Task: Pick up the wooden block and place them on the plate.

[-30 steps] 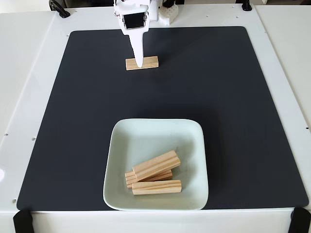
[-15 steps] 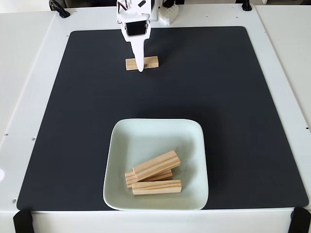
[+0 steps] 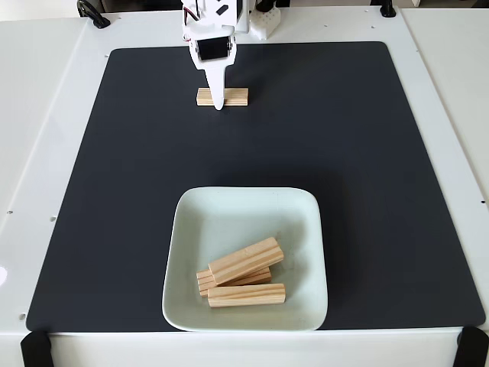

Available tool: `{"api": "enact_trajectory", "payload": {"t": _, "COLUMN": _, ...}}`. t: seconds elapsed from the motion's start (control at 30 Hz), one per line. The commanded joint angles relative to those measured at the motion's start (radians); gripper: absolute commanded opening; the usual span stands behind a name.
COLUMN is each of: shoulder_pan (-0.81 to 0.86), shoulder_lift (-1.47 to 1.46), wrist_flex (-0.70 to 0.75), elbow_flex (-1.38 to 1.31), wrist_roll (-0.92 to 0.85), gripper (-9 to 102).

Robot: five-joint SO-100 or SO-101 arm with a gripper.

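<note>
In the fixed view a wooden block point(image 3: 237, 97) lies flat on the black mat near its far edge. My white gripper point(image 3: 219, 99) comes down over the block's left half. One finger point(image 3: 217, 88) crosses the block's near side and the other is hidden behind it, so the jaws look shut on the block. The pale square plate point(image 3: 244, 218) sits near the mat's front edge, well apart from the gripper. It holds three more wooden blocks point(image 3: 246, 259) piled in its front half.
The black mat point(image 3: 344, 153) covers most of the white table point(image 3: 46, 115). The arm's white base point(image 3: 256, 23) stands at the far edge, just behind the gripper. Black clamps point(image 3: 34, 348) sit at the table's front corners.
The gripper has dropped lower over the block. The block has squared up and shifted slightly towards the far edge. The plate and its blocks have not moved.
</note>
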Motion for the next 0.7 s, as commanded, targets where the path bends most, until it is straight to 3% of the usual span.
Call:
{"api": "enact_trajectory", "payload": {"t": 0.0, "shoulder_pan": 0.006, "shoulder_lift": -0.008, "wrist_flex": -0.012, "elbow_flex": -0.018, "wrist_roll": 0.005, "gripper": 3}}
{"api": "enact_trajectory", "payload": {"t": 0.07, "shoulder_pan": 0.005, "shoulder_lift": -0.005, "wrist_flex": -0.012, "elbow_flex": -0.018, "wrist_roll": 0.005, "gripper": -1}}
{"api": "enact_trajectory", "payload": {"t": 0.37, "shoulder_pan": -0.049, "shoulder_lift": 0.235, "wrist_flex": 0.011, "elbow_flex": -0.066, "wrist_roll": 0.037, "gripper": 0}}
{"api": "enact_trajectory", "payload": {"t": 0.5, "shoulder_pan": -0.121, "shoulder_lift": 0.259, "wrist_flex": 0.048, "elbow_flex": -0.232, "wrist_roll": 0.169, "gripper": 0}}
{"api": "enact_trajectory", "payload": {"t": 0.67, "shoulder_pan": -0.16, "shoulder_lift": 0.084, "wrist_flex": 0.106, "elbow_flex": -0.499, "wrist_roll": 0.275, "gripper": 0}}
